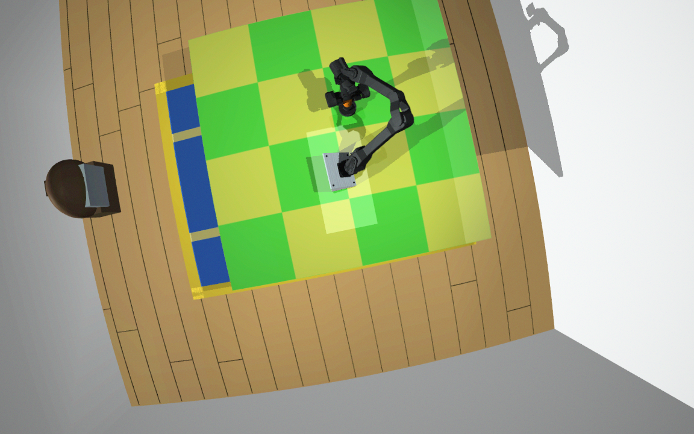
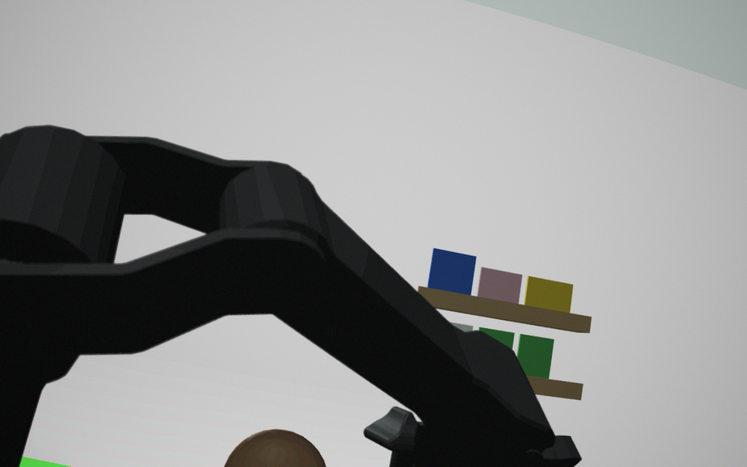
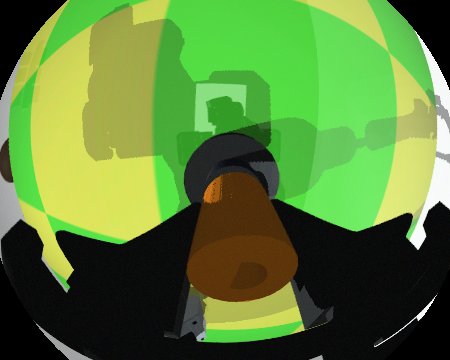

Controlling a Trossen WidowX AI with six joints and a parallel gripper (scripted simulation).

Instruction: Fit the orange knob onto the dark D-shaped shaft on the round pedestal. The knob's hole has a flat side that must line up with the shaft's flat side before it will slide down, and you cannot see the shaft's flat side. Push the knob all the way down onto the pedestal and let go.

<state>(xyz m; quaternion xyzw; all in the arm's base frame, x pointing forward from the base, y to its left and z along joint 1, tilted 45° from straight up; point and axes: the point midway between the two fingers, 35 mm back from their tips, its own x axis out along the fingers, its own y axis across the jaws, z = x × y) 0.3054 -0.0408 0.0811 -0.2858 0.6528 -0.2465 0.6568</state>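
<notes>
the gripper's (image 1: 347, 99) (image 3: 239, 225) fingers are closed on the sides of the orange knob (image 1: 347, 103) (image 3: 237, 220), pinching it between them. the wrist view shows a darker, flat-sided patch on the knob's near end, a detail too small to read from the top. beyond the knob's other end is the round pedestal (image 1: 347, 111) (image 3: 197, 162); the knob hides the shaft, and i cannot tell whether it is seated or just above.

farther out, the top view shows the whole arm (image 1: 384, 88) (image 2: 161, 278) bending back to a silver plate (image 1: 332, 175) on the green and yellow mat (image 1: 252, 253) (image 3: 85, 195). the exterior view is mostly dark arm links, but it alone shows two shelves (image 2: 579, 323) (image 2: 567, 391) on the wall, with blue (image 2: 451, 272), pink (image 2: 499, 285) and yellow (image 2: 548, 294) blocks on the upper one.
</notes>
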